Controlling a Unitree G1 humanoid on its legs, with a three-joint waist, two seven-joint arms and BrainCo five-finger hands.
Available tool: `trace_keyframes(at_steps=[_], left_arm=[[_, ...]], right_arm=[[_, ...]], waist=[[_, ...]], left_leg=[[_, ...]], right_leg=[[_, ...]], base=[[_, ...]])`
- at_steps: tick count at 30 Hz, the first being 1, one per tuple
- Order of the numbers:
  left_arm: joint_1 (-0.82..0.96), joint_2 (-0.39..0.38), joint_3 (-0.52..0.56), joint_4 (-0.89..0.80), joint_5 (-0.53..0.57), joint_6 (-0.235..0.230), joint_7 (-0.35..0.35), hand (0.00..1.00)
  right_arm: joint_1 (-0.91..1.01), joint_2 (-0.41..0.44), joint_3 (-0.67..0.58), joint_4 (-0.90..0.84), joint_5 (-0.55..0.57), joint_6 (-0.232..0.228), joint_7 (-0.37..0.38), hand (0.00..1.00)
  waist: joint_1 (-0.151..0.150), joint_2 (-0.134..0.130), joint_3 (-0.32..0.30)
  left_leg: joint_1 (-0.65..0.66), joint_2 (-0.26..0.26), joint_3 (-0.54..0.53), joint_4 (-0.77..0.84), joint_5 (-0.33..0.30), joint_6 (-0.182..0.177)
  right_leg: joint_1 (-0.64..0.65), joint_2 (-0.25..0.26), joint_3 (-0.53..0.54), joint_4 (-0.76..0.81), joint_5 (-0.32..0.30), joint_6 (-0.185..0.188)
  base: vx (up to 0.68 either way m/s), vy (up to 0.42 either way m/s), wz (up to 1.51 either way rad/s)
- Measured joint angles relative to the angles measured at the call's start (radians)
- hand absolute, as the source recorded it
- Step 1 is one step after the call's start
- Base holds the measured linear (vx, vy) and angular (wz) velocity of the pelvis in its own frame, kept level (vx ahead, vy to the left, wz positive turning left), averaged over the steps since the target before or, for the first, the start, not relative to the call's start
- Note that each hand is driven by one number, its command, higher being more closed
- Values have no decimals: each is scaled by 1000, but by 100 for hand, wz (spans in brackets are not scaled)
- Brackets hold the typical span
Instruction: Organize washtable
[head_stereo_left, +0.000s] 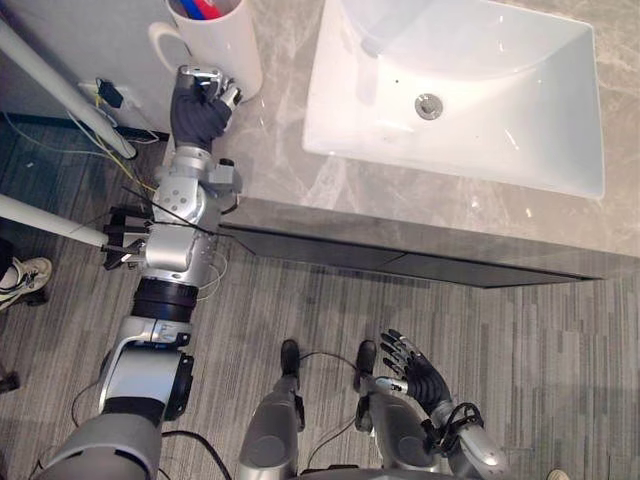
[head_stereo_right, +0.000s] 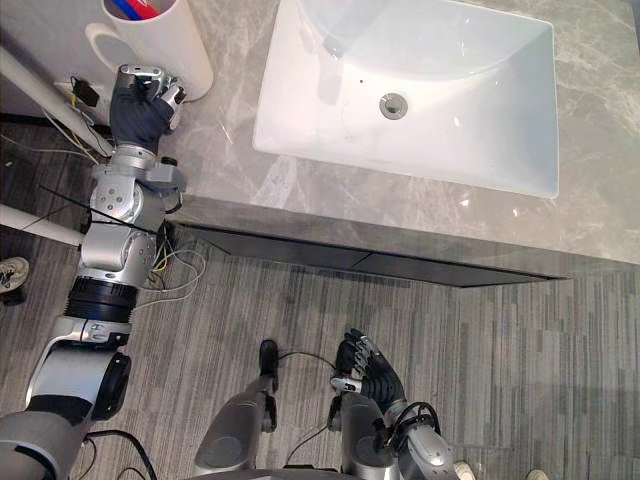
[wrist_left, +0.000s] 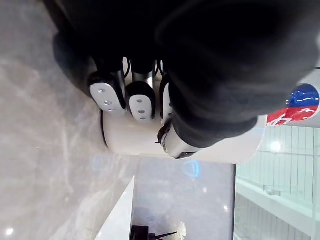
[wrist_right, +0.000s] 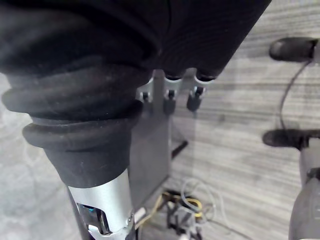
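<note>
White mug (head_stereo_left: 228, 50): it is standing upright at the far left of the bench, well left of the sink, its handle pointing left and red and blue items (head_stereo_left: 203, 8) sticking out of its top.
Grey stone bench (head_stereo_left: 300, 185): it is carrying the mug and the white sink (head_stereo_left: 470, 60); the surface between them is lying bare.
Left hand (head_stereo_left: 200, 100): it is reaching up over the bench's left edge and meeting the near side of the mug. In the left wrist view its fingers (wrist_left: 140, 102) and thumb are closed together against the white wall, with none of the mug between them, so it is not gripping the mug.
Right hand (head_stereo_left: 415, 370): it is hanging low over the floor, well apart from the bench, fingers loosely spread and holding nothing.
Step in hand: by my reading, the left hand is pushing against the near side of the mug, with the base resting on the bench and no lift begun.
Next move: it is likely calling for a firm, level slide, keeping the mug upright so the items inside are not tipping out, then leaving it where it belongs. Which spot that is, I cannot tell. The right hand is looking unneeded for this.
</note>
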Motion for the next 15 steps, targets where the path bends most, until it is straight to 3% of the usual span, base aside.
trace_keyframes(at_steps=[15], left_arm=[[61, 0, -31, -68, 2, 0, -51, 100]], right_arm=[[-26, 3, 30, 2, 11, 1, 1, 0]], waist=[[-11, -29, -23]], left_leg=[[5, -7, -2, -6, 6, 5]], right_leg=[[13, -3, -2, -23, 6, 1]], base=[[20, 2, 0]])
